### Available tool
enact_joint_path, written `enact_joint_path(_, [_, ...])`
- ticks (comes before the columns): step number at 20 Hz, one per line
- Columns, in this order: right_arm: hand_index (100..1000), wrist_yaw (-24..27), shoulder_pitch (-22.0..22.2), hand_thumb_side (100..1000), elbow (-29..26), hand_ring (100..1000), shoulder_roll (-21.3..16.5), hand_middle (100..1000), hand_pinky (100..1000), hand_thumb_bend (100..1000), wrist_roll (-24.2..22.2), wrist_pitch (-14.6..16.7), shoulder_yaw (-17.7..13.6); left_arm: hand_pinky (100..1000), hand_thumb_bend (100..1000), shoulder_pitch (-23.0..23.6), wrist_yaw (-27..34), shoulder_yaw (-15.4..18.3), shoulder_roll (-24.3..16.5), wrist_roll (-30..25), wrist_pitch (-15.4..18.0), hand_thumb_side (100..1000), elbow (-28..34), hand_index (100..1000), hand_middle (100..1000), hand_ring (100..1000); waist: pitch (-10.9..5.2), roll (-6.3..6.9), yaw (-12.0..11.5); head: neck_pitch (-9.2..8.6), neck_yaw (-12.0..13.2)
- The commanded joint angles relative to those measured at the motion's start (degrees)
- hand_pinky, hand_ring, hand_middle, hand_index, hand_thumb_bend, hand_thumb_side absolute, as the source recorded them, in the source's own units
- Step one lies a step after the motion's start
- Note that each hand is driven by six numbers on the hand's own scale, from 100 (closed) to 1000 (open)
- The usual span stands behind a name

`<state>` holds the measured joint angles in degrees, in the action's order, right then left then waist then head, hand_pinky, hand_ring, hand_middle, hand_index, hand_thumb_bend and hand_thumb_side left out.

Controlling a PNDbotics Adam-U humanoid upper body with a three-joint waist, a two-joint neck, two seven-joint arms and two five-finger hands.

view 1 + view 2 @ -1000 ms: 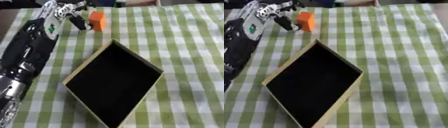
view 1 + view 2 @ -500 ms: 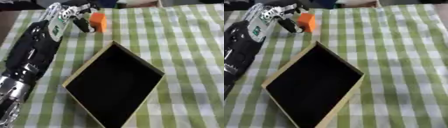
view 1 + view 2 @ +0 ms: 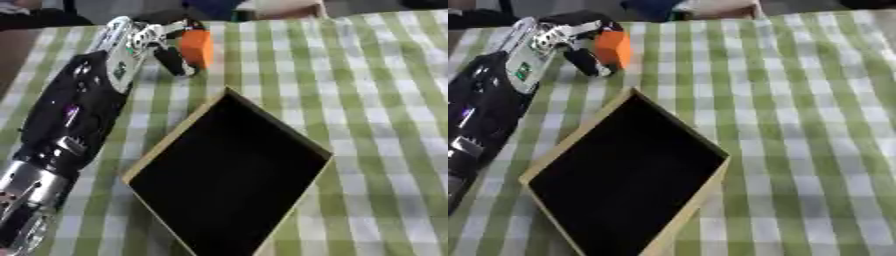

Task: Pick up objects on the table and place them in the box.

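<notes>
You had the left hand (image 3: 149, 42) curled around the orange block (image 3: 196, 47), just beyond the far corner of the box (image 3: 297, 143), looked like a pinch so you could carry it over the rim.

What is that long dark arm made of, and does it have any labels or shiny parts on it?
The left arm is a long, bulky, glossy black shell. Toward the lower corner it ends in a shiny silver joint. Near the wrist sits a white panel with a small green mark. The left hand mixes silver metal parts with black fingers.
</notes>
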<state>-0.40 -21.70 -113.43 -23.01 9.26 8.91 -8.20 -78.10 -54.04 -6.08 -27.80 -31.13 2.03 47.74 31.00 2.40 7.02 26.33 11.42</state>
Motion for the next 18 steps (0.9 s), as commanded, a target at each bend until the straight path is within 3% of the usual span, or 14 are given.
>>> enact_joint_path(1, [769, 0.31, -0.45, 1000, -1.16, 584, -1.33, 628, 722, 100, 0.29, -0.16, -0.7, 834, 309, -1.06, -0.44, 0.47, -1.36, -0.1, 0.03, 100, 0.04, 918, 862, 848, -1.16, -0.14, 0.07, -0.52, 0.18])
enact_joint_path(5, [769, 0.29, -0.32, 1000, -1.16, 584, -1.41, 628, 721, 100, 0.41, -0.35, -0.68, 829, 299, -1.14, -0.21, 0.42, -1.32, 0.39, 0.02, 100, 0.2, 910, 837, 835, -1.17, -0.1, -0.02, -0.04, 0.11])
enact_joint_path(6, [769, 0.27, -0.25, 1000, -1.16, 583, -1.43, 628, 721, 100, 0.45, -0.44, -0.7, 811, 243, -1.17, -0.07, 0.43, -1.31, 0.47, 0.06, 100, 0.23, 869, 795, 806, -1.27, -0.07, -0.04, 0.15, 0.08])
enact_joint_path(18, [768, -0.05, 0.38, 1000, -1.16, 584, -1.49, 627, 719, 100, 0.87, -1.21, -0.67, 807, 197, -1.47, 1.64, 0.43, -1.91, 0.24, -0.17, 100, 0.74, 860, 788, 798, -2.91, 0.59, -0.18, 1.38, 0.09])
